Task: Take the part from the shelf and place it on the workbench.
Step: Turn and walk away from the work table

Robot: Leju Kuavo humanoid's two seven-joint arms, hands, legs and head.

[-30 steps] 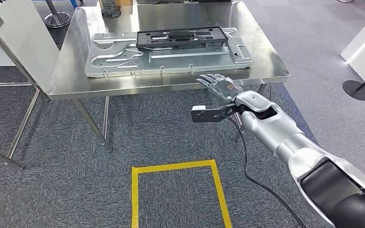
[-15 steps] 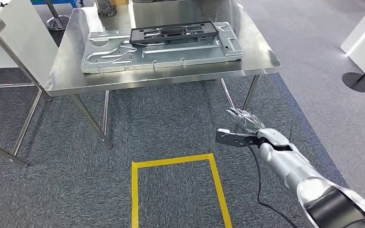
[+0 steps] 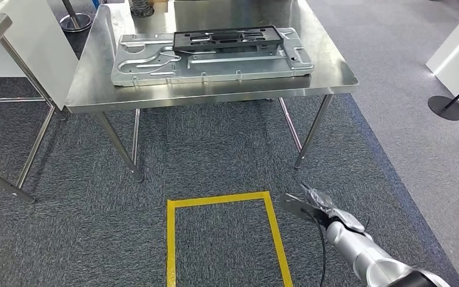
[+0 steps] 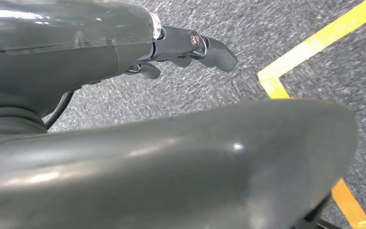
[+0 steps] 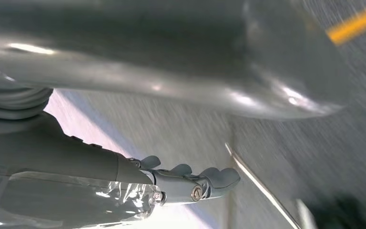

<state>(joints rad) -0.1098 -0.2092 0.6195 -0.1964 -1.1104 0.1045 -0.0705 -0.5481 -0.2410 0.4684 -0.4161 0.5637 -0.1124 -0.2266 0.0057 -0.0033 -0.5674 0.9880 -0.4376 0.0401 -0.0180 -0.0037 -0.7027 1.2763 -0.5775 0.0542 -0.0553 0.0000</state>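
Hanging low, right hand (image 3: pixel 315 201) apparently empty, fingers loosely spread; left hand (image 4: pixel 190 47) grip unclear.

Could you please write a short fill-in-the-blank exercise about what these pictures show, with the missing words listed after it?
1. The black part lies on top of the large ____ metal panel.
2. The workbench stands on grey ____.
3. A rectangle on the floor is marked with ____ tape.
4. The right hand hangs low and holds ____.

Missing words: silver; carpet; yellow; nothing
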